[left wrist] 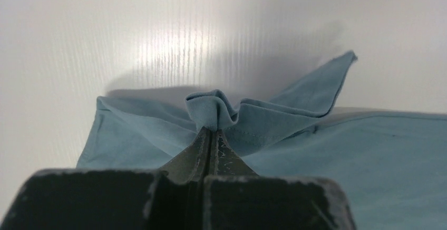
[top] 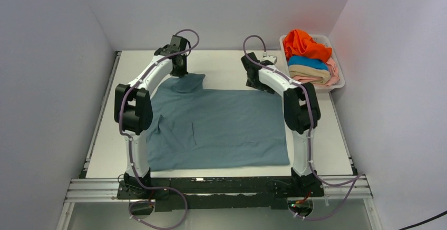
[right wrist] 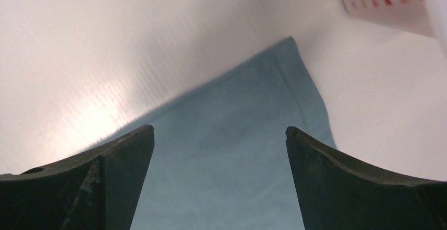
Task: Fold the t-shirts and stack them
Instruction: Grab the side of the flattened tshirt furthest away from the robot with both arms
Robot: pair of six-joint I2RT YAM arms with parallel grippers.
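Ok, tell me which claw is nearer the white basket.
Right. The right claw hovers open near the white basket, over the grey-blue t-shirt; the left claw pinches that shirt's far left corner.

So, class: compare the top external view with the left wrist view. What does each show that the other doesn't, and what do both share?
Only the top external view: the white basket holding the orange shirt, bright blue shirt, tan shirt and pink shirt; the left arm and right arm; and the whole grey-blue shirt spread out.
Only the left wrist view: the left fingers shut on a bunched fold of that shirt's edge, with stitching visible.
Both: the grey-blue shirt lying on the white table.
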